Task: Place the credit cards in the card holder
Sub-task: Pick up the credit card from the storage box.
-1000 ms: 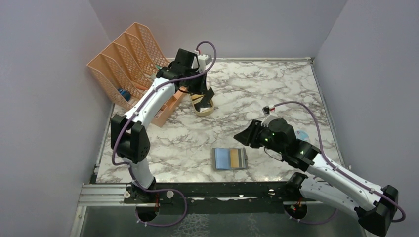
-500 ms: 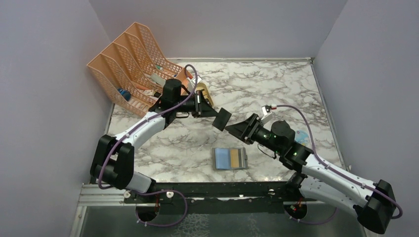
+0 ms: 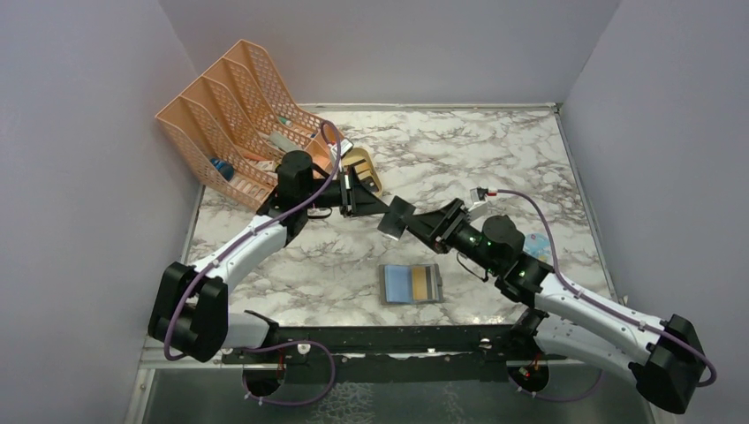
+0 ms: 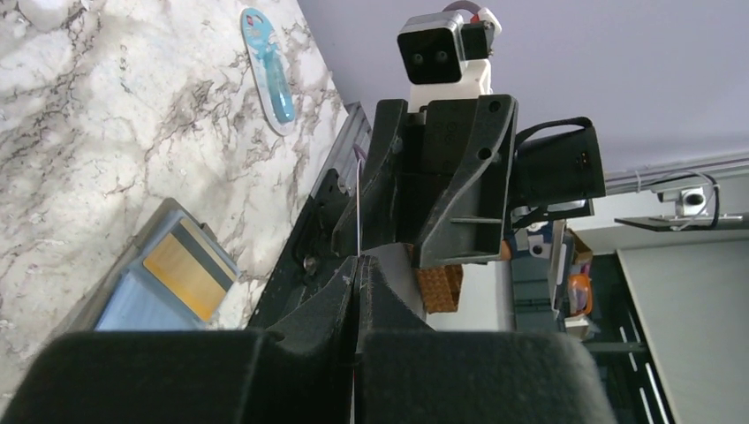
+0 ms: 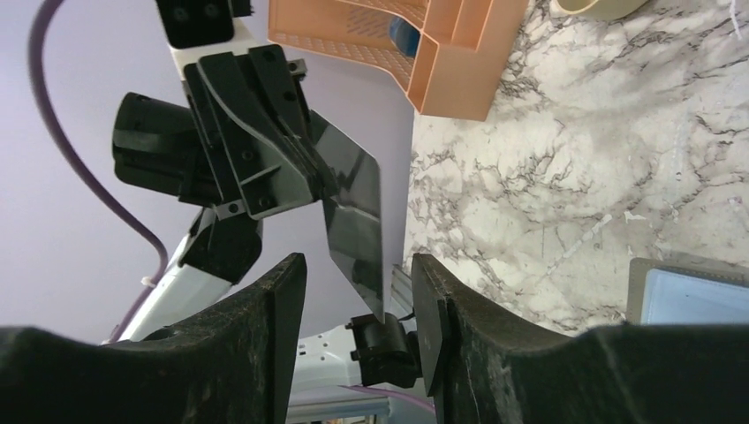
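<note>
Marble table (image 3: 495,159) takes up most of the scene. The peach file rack (image 3: 230,106) stands behind the left gripper, at the far-left corner.

Both arms reach inward and meet mid-table above the surface. The left arm (image 3: 256,238) comes in from the left and the right arm (image 3: 583,309) from the right.

Left gripper (image 3: 378,208): jaws clamped on one edge of a black card (image 3: 397,216), which is held off the table and tilted. From its own wrist cam the card is just a thin line edge-on (image 4: 358,212) sticking out past the pinched fingertips (image 4: 358,283).

Right gripper (image 3: 417,223): jaws wide, facing the left gripper. In its wrist view the free corner of the card (image 5: 353,212) sits in the gap between its fingers (image 5: 274,309). I see no contact with either finger (can't fully rule out a graze).

Card holder (image 3: 412,283): lies flat and open on the table, below both grippers and on the base side of them, well apart from the held card. It shows blue-grey pockets, with a tan card (image 4: 181,269) with a dark stripe in it.

Tan tray (image 3: 364,168): on the table just beyond the left gripper, next to the rack.

Small flat pale-blue item (image 4: 269,71): on the table behind the right gripper, partly hidden by the right arm in the top view.
</note>
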